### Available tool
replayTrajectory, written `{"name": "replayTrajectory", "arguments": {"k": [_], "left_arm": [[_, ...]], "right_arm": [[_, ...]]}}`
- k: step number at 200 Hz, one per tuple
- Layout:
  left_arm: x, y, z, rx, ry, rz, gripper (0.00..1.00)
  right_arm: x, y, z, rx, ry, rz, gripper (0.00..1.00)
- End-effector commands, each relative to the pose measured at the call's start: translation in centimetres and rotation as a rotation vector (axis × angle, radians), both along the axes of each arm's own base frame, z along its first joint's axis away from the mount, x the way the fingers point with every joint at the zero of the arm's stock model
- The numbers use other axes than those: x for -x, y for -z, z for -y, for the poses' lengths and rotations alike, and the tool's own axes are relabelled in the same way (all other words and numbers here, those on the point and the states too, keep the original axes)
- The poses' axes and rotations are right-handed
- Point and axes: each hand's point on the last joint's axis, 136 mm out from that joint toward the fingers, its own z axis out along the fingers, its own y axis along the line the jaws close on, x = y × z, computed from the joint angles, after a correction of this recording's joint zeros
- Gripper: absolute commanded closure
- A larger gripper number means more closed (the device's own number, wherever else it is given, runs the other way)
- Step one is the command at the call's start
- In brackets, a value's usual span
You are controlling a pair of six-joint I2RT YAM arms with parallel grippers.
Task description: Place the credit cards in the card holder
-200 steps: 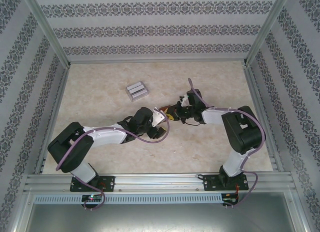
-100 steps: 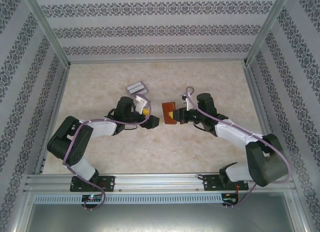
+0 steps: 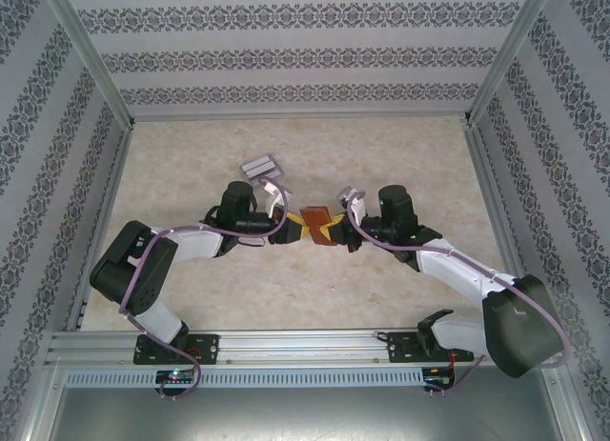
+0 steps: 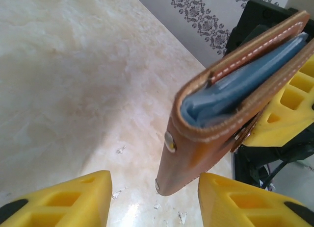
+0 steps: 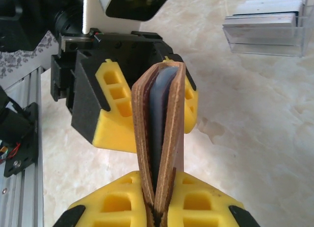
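Both grippers meet the card holder (image 3: 313,218) above mid-table: your right gripper (image 5: 156,192) clamps one edge; your left gripper (image 4: 154,197) straddles the other, fingers parted, untouching. Its width runs between them.

Entry, movement: we are recording the left gripper (image 3: 292,228) closing the gap to the card holder (image 3: 313,217), its jaws narrowing to either side of the folded edge. We are also noting the right gripper (image 3: 335,230) carrying the clamped holder slightly leftward, its elbow swinging out toward the near right.
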Motion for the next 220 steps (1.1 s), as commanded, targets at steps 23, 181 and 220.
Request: {"name": "replayTrajectory", "arguments": {"k": [23,181,220], "left_arm": [[0.6,-2.6,0.2,0.039,0.025,0.094,0.68],[-1.6,-0.1,-1.1,-0.11,-0.145,0.078,1.0],[-2.6,1.5,-1.4,-0.149,-0.197,0.011,1.0]], "right_arm": [[1.6,0.5,-1.1,-0.005,-0.136,0.003,0.96],[-4.5,2.4,1.3,0.226,0.28,0.085,0.46],[-4.9,3.4,1.4,0.469,0.395,0.134,0.47]]}}
